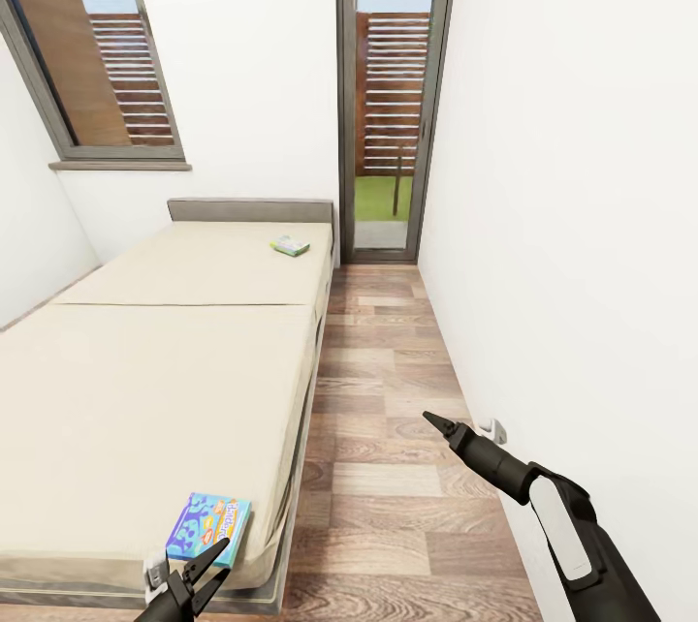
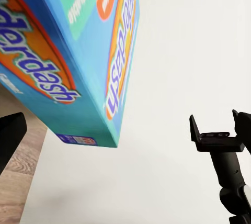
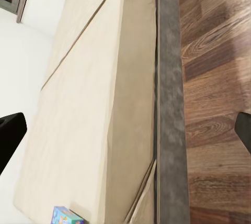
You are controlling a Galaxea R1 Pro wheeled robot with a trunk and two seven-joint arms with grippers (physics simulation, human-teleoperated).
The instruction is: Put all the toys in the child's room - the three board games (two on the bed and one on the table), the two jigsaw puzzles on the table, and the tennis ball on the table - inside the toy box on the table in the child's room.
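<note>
Wide cream mattress bed [image 1: 145,389] w/ grey padded headboard fills the left of the head view. Thin blue printed board-game box [image 1: 208,528] lies flat at the bed's near corner, by its floor-side edge, long axis running roughly toward the headboard. Left gripper [image 1: 215,564] hangs just on the near side of the box, jaws parted, holding nothing. A second small pale-green game box [image 1: 290,245] sits far off near the headboard-end corner. Right gripper [image 1: 436,422] is over the wood floor, well apart from both; jaw state can't be told. Left arm is nearer.
</note>
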